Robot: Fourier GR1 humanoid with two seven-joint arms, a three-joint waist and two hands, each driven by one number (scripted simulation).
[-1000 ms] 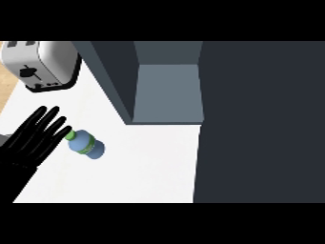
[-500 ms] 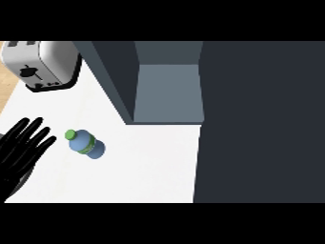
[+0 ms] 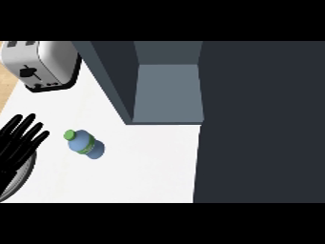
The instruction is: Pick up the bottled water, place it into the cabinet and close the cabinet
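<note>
Bottle (image 3: 85, 144) stands on counter (image 3: 151, 167) near left edge, just right of your left hand (image 3: 14, 145), not touching. Hand spread, fingers straight, holding nothing. Cap points up, long axis running vertically. Right hand unseen; left nearer.

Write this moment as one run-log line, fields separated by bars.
left hand: open, beside bottled water, apart | bottle: standing on counter | cabinet: open | right hand: unseen

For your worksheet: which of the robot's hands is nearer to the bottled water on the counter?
Left. The left hand is open just left of the bottled water, not touching it. The right hand does not show in the head view.
</note>
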